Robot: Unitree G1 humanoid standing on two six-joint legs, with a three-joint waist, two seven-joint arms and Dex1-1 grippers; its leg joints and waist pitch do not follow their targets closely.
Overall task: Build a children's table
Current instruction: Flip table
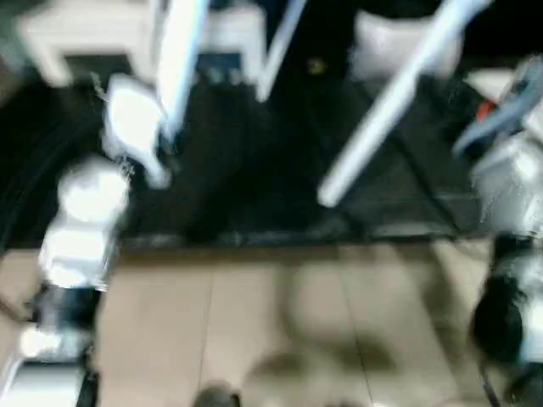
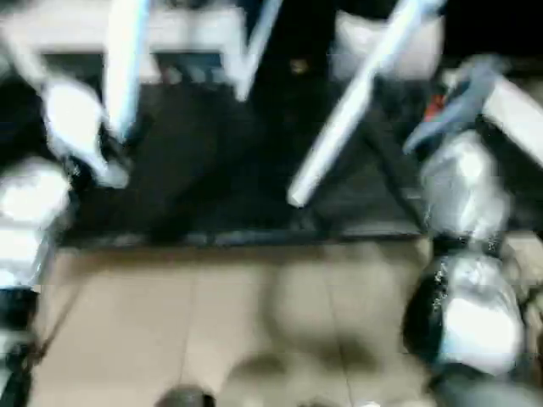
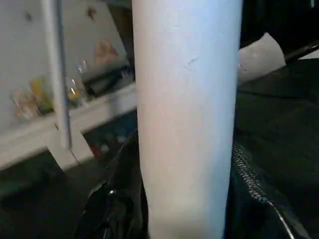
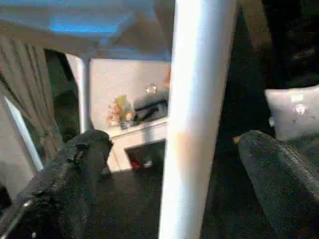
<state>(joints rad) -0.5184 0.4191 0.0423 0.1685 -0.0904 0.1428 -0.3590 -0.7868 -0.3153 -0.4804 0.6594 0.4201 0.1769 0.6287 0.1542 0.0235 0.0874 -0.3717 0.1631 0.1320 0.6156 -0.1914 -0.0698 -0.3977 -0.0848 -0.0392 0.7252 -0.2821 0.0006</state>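
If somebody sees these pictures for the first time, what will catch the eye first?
Most likely the long white tube legs: one stands in the left gripper, and another slants across the dark mat further right. In the right wrist view, a leg rises between the right gripper's open fingers.

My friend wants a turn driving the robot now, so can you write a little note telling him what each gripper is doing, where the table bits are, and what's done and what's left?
Left gripper: closed around a white tube leg, which is held upright.
Right gripper: wide open, with another white leg standing between its fingers; not gripped.
The tabletop is up high in the right wrist view, with a leg fitted under one corner.
In the head view, legs rise over the dark mat.
Done: at least one leg fitted.
Left: how many other legs are fitted is unclear; check every corner socket and push in what is loose.
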